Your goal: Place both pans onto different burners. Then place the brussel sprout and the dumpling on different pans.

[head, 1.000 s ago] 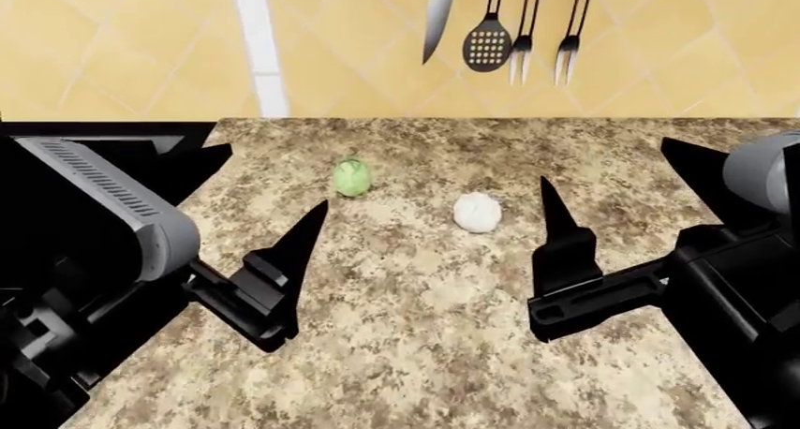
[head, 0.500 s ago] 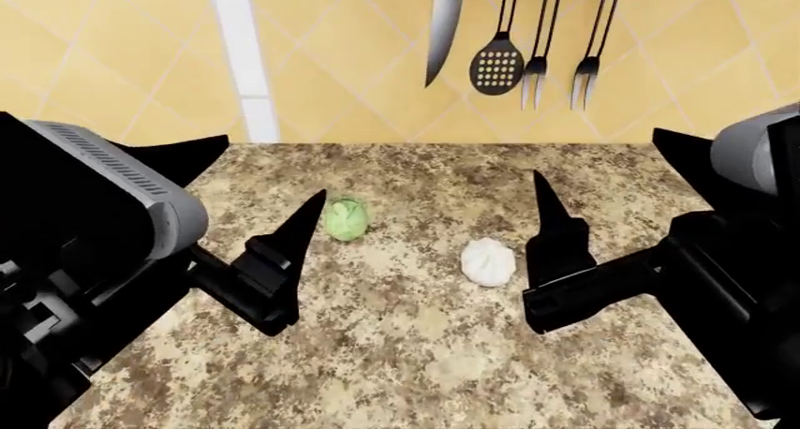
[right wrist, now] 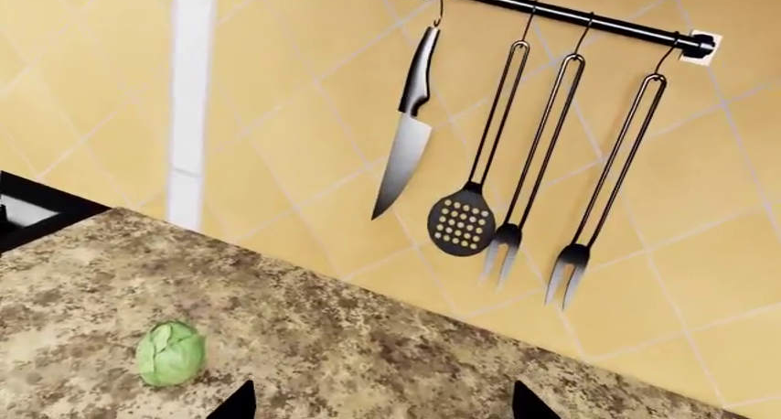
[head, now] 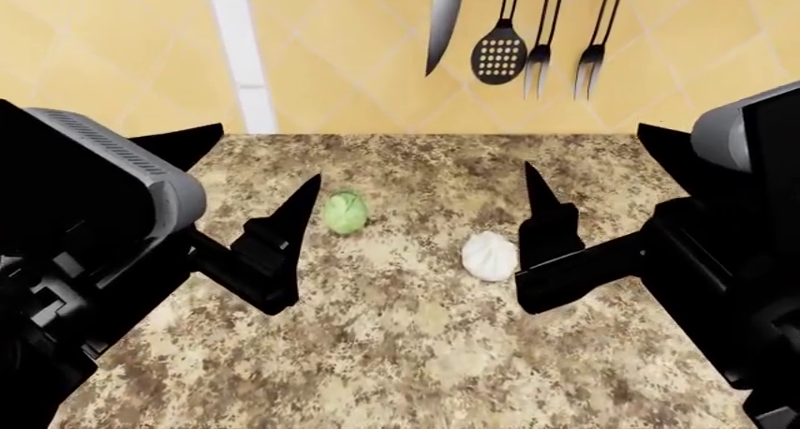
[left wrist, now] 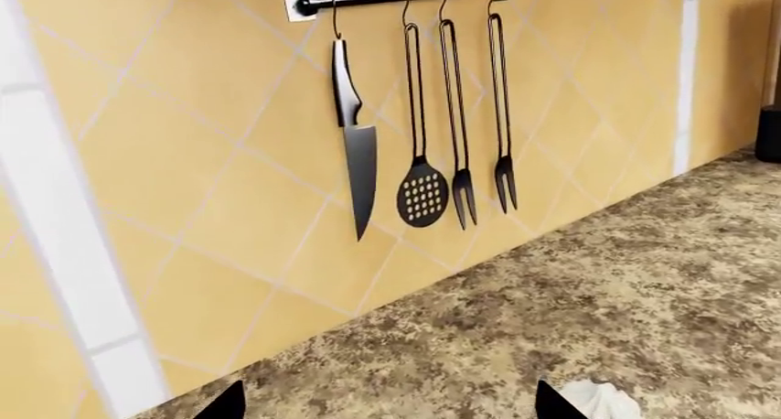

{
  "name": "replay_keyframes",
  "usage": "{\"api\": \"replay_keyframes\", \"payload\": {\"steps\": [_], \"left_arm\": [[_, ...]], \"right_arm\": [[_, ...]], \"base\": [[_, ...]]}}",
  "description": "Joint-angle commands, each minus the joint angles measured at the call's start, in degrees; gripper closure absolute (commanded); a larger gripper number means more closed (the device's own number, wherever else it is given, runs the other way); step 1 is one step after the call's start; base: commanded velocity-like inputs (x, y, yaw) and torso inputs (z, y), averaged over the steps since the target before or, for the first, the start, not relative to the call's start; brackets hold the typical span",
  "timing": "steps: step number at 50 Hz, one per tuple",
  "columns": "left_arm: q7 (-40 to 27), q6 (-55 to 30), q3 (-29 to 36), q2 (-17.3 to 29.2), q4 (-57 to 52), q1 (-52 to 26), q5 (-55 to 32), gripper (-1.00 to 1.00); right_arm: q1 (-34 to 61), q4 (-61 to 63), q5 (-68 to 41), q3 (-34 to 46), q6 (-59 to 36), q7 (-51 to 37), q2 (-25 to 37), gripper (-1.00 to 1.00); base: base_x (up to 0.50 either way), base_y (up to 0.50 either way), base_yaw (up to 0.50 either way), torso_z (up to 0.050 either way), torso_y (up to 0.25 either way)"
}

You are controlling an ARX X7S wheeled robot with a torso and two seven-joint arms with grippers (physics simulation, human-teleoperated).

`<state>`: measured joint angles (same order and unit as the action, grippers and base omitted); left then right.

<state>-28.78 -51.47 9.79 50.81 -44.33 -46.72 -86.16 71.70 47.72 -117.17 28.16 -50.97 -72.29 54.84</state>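
Both our grippers spread, empty, over the granite counter (head: 413,354).
Brussel sprout (head: 347,212) just beside left gripper (head: 244,181) – right wrist shows it; dumpling (head: 489,257) near right gripper (head: 587,171) – left wrist.

Both arms are matte black and blocky. The left arm (head: 88,232) carries a rounded grey housing with a row of fine vent slits behind its gripper (head: 244,190). The right arm (head: 713,260) shows a similar grey cap. Gripper fingers (head: 540,204) are slim, black, pointed blades.
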Motion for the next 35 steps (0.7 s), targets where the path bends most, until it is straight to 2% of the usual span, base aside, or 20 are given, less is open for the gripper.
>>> {"api": "replay_keyframes", "payload": {"steps": [1,11,15,26,35], "left_arm": [[0.7,0.6,-0.2,0.1,-0.9,0.3,1.5,-1.00],[0.7,0.9,0.1,-0.3,-0.1,1.0,2.0,-1.00],[1.0,0.7,0.6,-0.7,0.5,1.0,2.4,-1.00],[1.7,0.7,1.3,-1.1,0.8,1.1,2.7,-1.00],[1.9,1.0,1.3,-1.1,1.1,1.4,2.9,-1.00]], "right_arm": [[-0.5,-0.3,0.8,-0.1,0.2,0.8,-0.1,-1.00],[-2.7,-0.9,2.9,-0.5,0.9,2.9,-0.6,-1.00],[-9.0,-1.2,7.2,-1.9,2.9,6.6,-0.6,-1.00],[-18.1,-4.5,17.9,-2.4,5.1,15.9,-3.3,-1.00],[-21.4,-7.6,23.5,-2.4,6.6,21.0,-4.9,-1.00]], "base": [[0.00,0.00,0.00,-0.005,-0.250],[0.00,0.00,0.00,-0.001,-0.041],[0.00,0.00,0.00,0.000,0.000],[0.00,0.00,0.00,0.000,0.000],[0.00,0.00,0.00,0.000,0.000]]}}
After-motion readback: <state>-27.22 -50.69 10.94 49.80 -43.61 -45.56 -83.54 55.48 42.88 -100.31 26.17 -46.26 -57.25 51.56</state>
